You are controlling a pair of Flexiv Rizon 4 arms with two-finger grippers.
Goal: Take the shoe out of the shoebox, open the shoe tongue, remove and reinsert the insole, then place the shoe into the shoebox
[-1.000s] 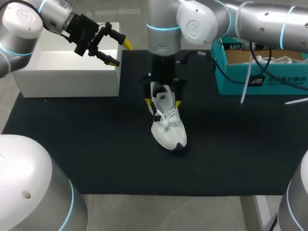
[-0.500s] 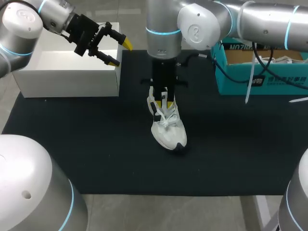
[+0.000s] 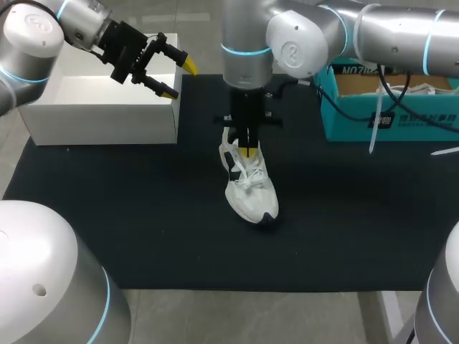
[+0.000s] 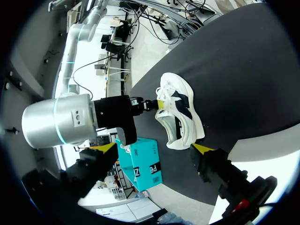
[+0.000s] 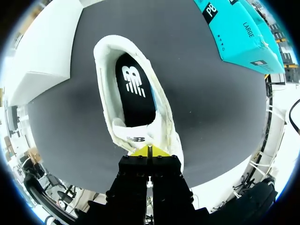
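The right gripper (image 3: 248, 151) had its yellow tips spread on either side of the shoe's heel a second ago; now they have drawn together and sit over the shoe's opening. The left arm and the shoe have not budged.

Over on the left stands an open white box (image 3: 100, 122) at the edge of the black mat (image 3: 143, 215). The left gripper (image 3: 180, 78) hangs above the box's near corner with its fingers well apart and nothing between them.

In the middle of the mat the white shoe (image 3: 251, 193) rests upright on its sole, heel towards the far side, well apart from both boxes. Its black insole (image 5: 136, 93) lies inside. The right gripper comes straight down on it, tips pressed tight together right at the tongue (image 5: 137, 139); whether any of the tongue is caught between them I cannot tell.

To the right is the teal shoebox (image 3: 358, 118), open, near the mat's far corner.
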